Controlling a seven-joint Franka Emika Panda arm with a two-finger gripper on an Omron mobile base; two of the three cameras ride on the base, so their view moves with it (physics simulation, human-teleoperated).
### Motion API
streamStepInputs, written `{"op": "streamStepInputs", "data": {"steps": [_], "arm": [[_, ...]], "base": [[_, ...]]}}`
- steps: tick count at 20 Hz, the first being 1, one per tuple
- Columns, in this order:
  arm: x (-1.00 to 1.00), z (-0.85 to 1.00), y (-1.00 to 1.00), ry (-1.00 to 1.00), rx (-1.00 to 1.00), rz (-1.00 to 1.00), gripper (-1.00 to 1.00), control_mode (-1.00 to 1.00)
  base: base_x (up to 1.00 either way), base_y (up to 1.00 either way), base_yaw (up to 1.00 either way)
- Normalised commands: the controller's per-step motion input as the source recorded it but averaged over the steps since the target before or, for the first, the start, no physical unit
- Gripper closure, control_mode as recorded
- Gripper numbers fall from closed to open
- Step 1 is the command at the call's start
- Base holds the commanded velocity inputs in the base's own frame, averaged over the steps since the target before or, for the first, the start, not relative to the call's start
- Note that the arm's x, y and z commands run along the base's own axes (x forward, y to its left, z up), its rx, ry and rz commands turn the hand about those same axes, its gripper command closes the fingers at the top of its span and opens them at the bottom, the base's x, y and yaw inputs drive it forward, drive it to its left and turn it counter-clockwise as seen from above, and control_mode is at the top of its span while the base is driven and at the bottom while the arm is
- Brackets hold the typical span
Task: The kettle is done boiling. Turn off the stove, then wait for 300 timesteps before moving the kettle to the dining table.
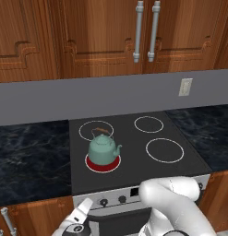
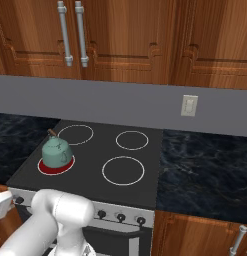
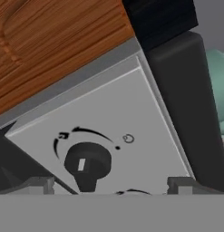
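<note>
The teal-green kettle (image 1: pixel 104 148) (image 2: pixel 57 151) stands upright on the front left burner (image 1: pixel 102 163) of the stove (image 1: pixel 134 154), and that ring glows red. My gripper (image 3: pixel 111 186) is low in front of the stove's silver front panel (image 3: pixel 131 113), open, with nothing between its fingers. A dark knob (image 3: pixel 87 161) sits just ahead of the fingertips, slightly left of the midline, apart from both. The kettle's side (image 3: pixel 220 90) shows at the right edge of the hand view. My hand (image 1: pixel 81 216) hangs below the panel's left end. The dining table is out of view.
Dark marbled counters (image 1: pixel 27 156) (image 2: pixel 205 170) flank the stove on both sides. More knobs (image 2: pixel 121 217) line the front panel. Wooden wall cabinets (image 1: pixel 111 32) hang above a grey backsplash with a wall socket (image 1: pixel 185 86). Wooden drawer fronts (image 3: pixel 50 41) adjoin the panel.
</note>
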Motion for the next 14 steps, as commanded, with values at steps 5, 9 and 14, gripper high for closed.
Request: {"op": "streamStepInputs", "data": {"steps": [5,9,14], "arm": [[0.19,-0.13,0.04,0.0,0.0,0.01,-1.0,-1.0],[0.16,-0.16,0.03,0.0,0.0,0.0,-1.0,-1.0],[0.13,-0.18,0.04,0.0,0.0,0.01,-1.0,-1.0]], "base": [[0.0,0.0,0.0],[0.0,0.0,0.0],[0.0,0.0,0.0]]}}
